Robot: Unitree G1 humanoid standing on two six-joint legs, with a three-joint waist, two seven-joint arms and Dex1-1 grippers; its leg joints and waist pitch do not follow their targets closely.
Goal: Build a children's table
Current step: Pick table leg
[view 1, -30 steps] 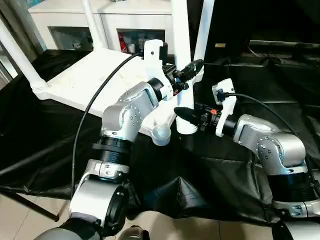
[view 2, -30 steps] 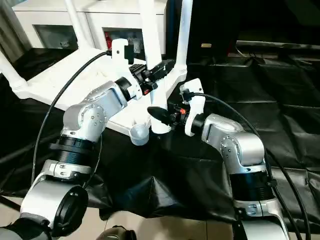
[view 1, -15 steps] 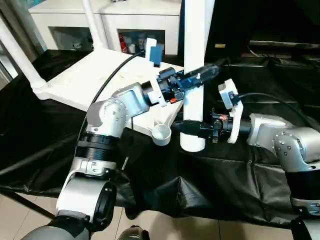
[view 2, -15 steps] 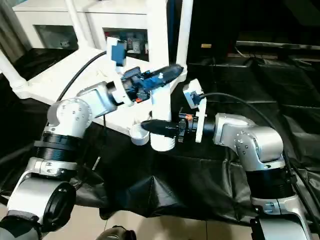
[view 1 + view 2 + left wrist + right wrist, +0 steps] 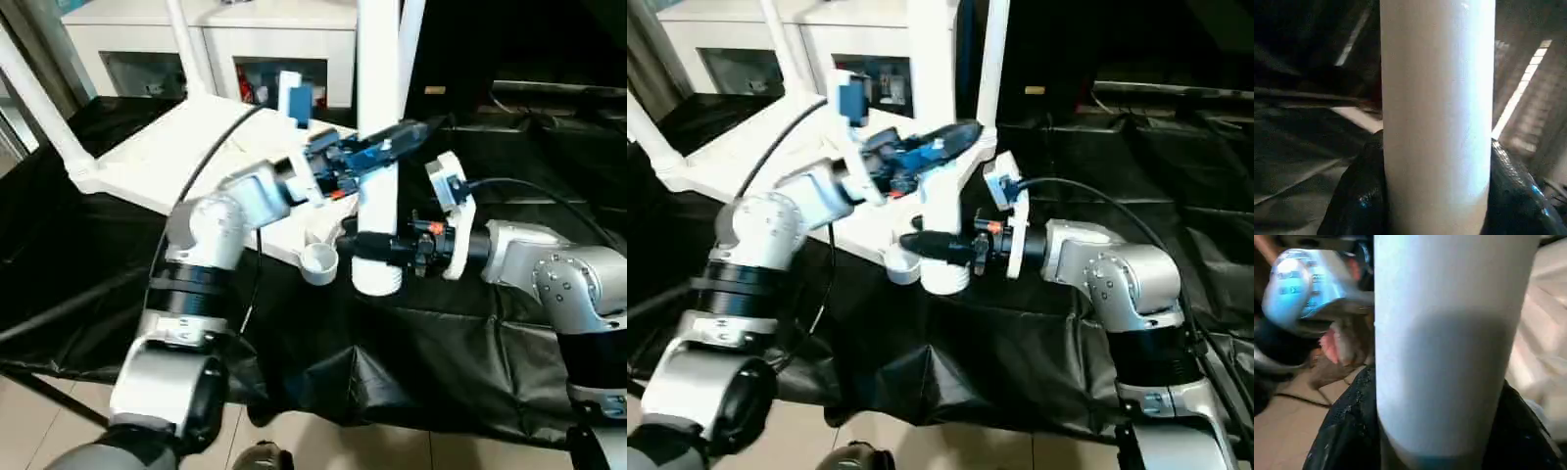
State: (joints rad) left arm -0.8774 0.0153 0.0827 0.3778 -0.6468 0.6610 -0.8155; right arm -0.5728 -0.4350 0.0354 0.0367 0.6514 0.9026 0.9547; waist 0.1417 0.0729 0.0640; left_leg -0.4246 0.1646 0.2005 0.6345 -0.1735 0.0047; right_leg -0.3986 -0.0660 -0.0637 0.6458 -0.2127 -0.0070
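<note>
Both my grippers are clamped on the same leg (image 5: 378, 108), a smooth white tapered tube standing upright. My left gripper (image 5: 390, 155) pinches it higher up, my right gripper (image 5: 377, 246) pinches it just above the wide ribbed bottom end. In the left wrist view one black finger (image 5: 1359, 196) sits on each side of the tube, pads against it; same in the right wrist view, with a finger (image 5: 1347, 431) pressed on either flank.

Hard to read: the leg's top is cut off by the frame edge. Its foot sits just past the tabletop's near edge, over the black cloth (image 5: 441, 343); can't tell if it touches the cloth or hangs above it. My left forearm covers the middle of the tabletop (image 5: 167, 157). The left arm is motion-blurred.

The tabletop is flat white plastic, lying beyond and to the left of my grippers. A round open socket (image 5: 318, 262) sticks out at its near corner, just left of my right gripper. Three more white legs (image 5: 39, 98) rise from the other corners, tops cut off too.

The cloth is glossy and wrinkled. Behind stands a white cabinet (image 5: 235, 39); items inside are too small to identify. No readable writing.
</note>
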